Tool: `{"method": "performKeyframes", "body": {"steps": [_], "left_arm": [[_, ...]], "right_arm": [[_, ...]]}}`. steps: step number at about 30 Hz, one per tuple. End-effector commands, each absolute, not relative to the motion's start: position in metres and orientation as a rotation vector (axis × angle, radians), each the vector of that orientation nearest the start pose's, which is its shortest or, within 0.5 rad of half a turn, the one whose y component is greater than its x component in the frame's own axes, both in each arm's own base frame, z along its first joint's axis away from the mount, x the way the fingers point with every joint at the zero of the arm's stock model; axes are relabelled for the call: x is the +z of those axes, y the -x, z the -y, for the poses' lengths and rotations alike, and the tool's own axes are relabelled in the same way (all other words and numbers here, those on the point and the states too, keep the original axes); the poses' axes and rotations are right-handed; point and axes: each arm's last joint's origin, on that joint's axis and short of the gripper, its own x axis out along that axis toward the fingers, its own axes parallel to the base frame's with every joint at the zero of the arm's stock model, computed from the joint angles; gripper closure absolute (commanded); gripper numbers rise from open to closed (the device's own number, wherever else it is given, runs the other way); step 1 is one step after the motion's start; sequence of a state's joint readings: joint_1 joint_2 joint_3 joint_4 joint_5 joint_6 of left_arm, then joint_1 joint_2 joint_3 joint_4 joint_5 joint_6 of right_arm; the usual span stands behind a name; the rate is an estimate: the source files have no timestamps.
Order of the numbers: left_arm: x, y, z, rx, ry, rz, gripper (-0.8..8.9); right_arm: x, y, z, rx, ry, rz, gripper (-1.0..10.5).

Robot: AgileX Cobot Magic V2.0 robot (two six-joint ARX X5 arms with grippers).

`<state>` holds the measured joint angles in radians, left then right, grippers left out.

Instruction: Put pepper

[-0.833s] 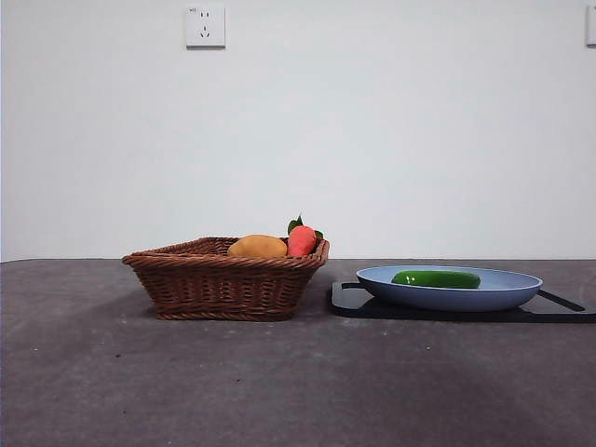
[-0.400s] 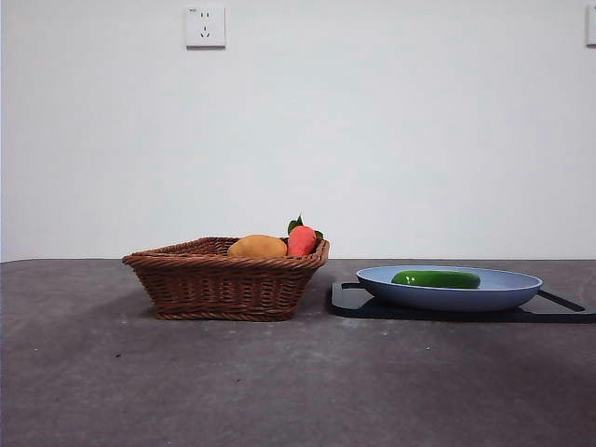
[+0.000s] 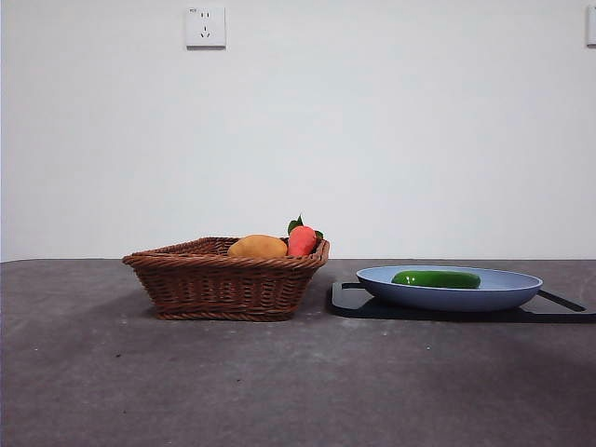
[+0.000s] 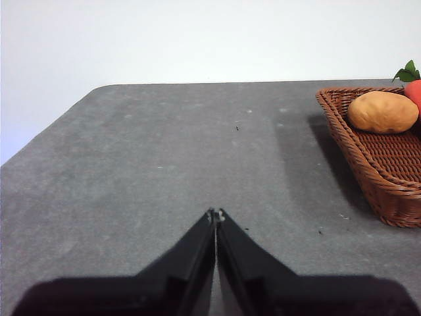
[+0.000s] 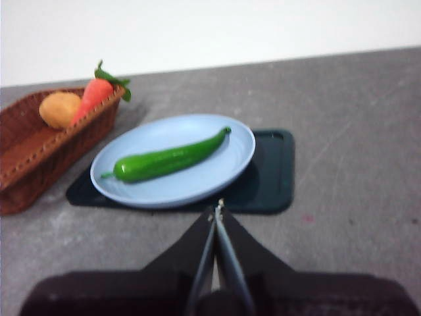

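Note:
The green pepper lies on the blue plate, which sits on a dark mat at the right. In the right wrist view the pepper lies across the plate. My right gripper is shut and empty, short of the plate's near rim. My left gripper is shut and empty over bare table, to the side of the wicker basket. Neither arm shows in the front view.
The brown wicker basket stands left of the plate and holds an orange-yellow fruit and a small red item with green leaves. The table is dark grey; a white wall stands behind.

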<state>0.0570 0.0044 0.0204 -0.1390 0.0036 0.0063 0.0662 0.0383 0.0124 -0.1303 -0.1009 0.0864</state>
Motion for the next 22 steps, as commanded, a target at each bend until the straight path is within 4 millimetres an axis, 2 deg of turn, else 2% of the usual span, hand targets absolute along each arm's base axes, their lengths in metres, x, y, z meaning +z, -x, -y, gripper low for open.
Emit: {"method": "performKeyframes", "body": {"steps": [1,22], "left_arm": [[0.1573,-0.0959,-0.0057,0.057,0.004,-0.111,8.05],[0.1573,-0.0959,-0.0057,0.057,0.004,-0.111,8.05]], "right_arm": [[0.1511,-0.0972,-0.0094,0.157,-0.099,-0.162,9.4],[0.1521,-0.0961,-0.0093,0.157,-0.106,-0.150,9.4]]}}
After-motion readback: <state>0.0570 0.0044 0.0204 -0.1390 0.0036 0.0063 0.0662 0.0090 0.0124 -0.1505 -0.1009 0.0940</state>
